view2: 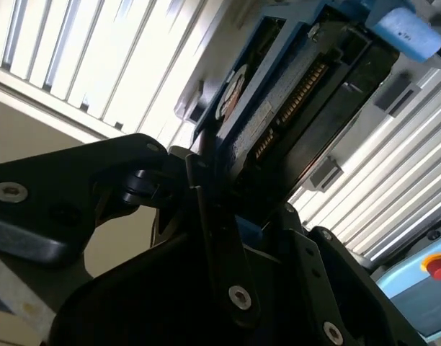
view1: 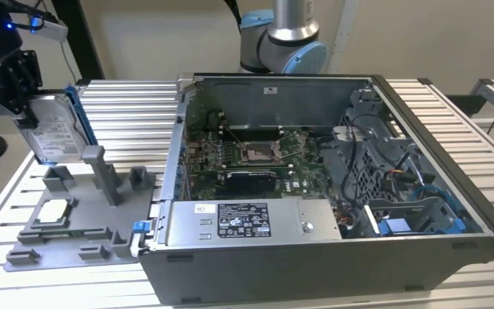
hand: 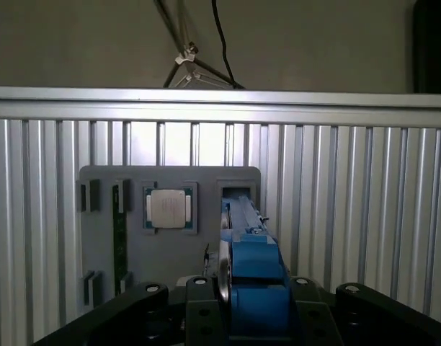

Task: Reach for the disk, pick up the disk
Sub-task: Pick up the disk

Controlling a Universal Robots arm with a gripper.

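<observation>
In the exterior view, the disk (view1: 56, 132), a silver hard drive with a white label and a blue side rail, hangs upright and tilted in the air at the exterior view's far left. My black gripper (view1: 22, 106) is shut on its upper end. The disk's lower edge is just above the upright posts of the grey stand (view1: 67, 222). The first wrist view looks down the disk's blue rail (hand: 253, 263) from between the jaws of the gripper (hand: 246, 299). The second wrist view has the disk's dark underside (view2: 285, 101) clamped in the gripper (view2: 228, 216).
A small white-faced square chip (view1: 54, 209) lies in the stand, and the first wrist view catches the chip (hand: 168, 207) too. An open computer case (view1: 316, 193) stands to the exterior view's right of the stand. The arm's base (view1: 282, 38) rises behind it on the slatted metal table (view1: 136, 109).
</observation>
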